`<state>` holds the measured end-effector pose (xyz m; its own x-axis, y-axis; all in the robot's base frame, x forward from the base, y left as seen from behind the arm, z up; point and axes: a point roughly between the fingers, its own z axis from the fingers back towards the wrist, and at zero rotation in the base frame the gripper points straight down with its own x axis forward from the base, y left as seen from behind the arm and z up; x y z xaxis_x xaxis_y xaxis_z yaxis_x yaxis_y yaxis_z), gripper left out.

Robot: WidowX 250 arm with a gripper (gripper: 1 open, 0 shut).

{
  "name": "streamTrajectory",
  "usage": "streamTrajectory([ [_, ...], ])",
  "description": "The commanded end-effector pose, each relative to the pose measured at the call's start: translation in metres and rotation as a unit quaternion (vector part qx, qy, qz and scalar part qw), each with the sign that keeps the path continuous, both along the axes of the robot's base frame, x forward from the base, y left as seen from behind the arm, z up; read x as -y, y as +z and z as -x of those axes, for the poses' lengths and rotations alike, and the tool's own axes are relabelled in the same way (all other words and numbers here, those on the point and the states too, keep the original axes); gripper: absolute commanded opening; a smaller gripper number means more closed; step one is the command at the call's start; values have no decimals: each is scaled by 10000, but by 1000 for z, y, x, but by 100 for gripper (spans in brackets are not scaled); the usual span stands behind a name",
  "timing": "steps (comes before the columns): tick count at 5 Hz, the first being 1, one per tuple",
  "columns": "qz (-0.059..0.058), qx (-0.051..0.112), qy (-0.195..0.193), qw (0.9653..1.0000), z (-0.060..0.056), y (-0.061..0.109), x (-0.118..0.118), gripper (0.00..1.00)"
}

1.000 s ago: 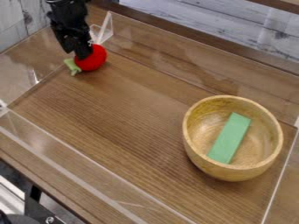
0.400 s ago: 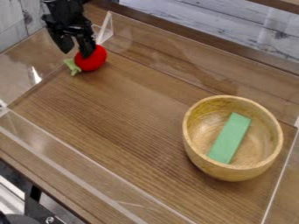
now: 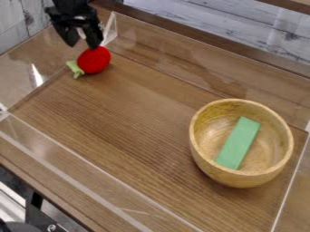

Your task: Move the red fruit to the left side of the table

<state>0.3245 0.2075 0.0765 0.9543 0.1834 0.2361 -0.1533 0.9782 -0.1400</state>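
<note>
my hand [image 3: 80, 36] hangs spread and empty just above the fruit [image 3: 94, 59]. the fruit sits at the counter's [image 3: 133, 118] left side, its leafy end seemingly pointing left.

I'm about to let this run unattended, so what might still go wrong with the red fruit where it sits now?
1. The red fruit is round and lies free on the table, so it might roll from its spot.
2. The open gripper hangs just above it; a sideways or downward move may knock it.
3. It sits close to the clear wall and could get wedged there if nudged.
</note>
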Motion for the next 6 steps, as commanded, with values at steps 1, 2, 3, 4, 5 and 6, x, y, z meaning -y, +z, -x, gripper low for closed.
streamTrajectory([
  [1,-153,315,-216,9992,-6,20,-11,100],
  [2,-110,340,-518,9980,-7,14,-10,100],
  [3,-34,393,-769,9963,-8,13,-9,100],
  [4,3,434,-478,9979,-5,26,-8,100],
  [5,33,469,-220,9987,-3,38,-7,100],
  [6,81,520,-4,9986,-7,33,-4,100],
])
